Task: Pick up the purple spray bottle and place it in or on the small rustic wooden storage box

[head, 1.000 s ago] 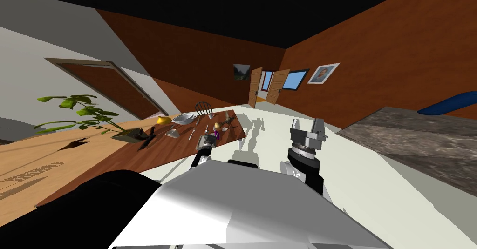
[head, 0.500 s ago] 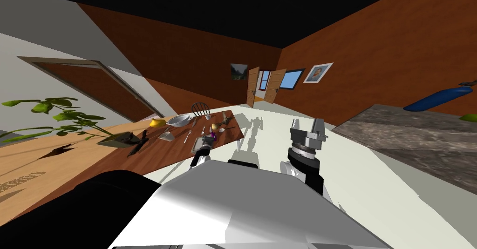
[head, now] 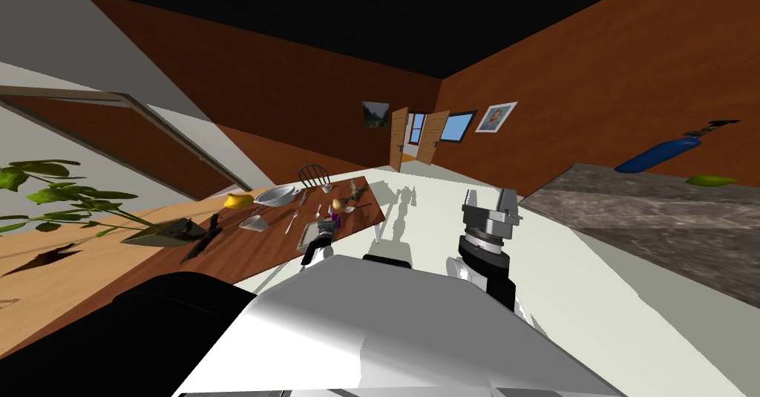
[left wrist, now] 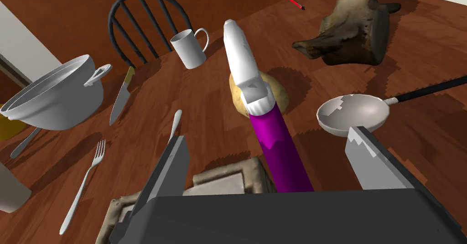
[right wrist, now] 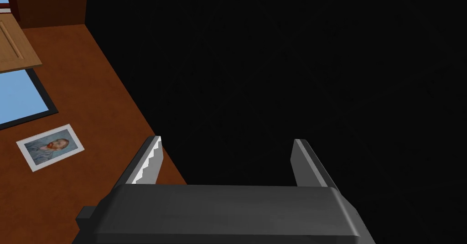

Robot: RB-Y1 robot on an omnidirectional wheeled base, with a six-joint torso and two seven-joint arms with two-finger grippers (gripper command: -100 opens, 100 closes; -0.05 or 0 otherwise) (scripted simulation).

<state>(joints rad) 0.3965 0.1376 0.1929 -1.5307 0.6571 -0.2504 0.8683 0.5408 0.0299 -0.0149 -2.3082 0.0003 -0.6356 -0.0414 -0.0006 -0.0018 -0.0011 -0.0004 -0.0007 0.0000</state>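
The left gripper (left wrist: 269, 134) has its jaws spread wide. The purple spray bottle (left wrist: 280, 158) rises between them and touches neither, with its white spray head at the far end. Its base is hidden behind the gripper's body, just beside the small wooden box (left wrist: 224, 182) on the table (left wrist: 205, 114). The right gripper (right wrist: 228, 140) is well apart from the table, jaws spread too.

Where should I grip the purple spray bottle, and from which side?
Grip the purple spray bottle on its straight body, below the ribbed collar, coming from where the left gripper is: its open fingers flank it. The white head tapers and might slip.
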